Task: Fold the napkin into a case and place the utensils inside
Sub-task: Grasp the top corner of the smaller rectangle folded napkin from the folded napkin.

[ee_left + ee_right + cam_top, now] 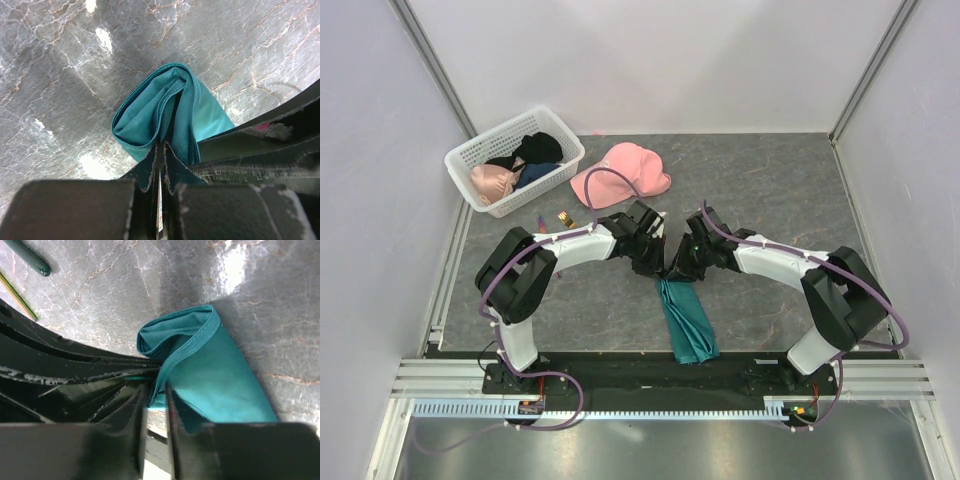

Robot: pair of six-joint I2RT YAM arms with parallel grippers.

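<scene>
While left gripper (160,150) and right gripper (156,386) both pinch the napkin (687,320) at its 12 o'clock end, uneven pulling could unravel its folds.

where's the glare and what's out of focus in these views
Left wrist view: white glare patches on the table, napkin sharp, left gripper soft and dark up close. Right wrist view: glare on the table at upper right, right gripper blurred, napkin crisp. Top view: even light, nothing blown out, all in focus.
</scene>
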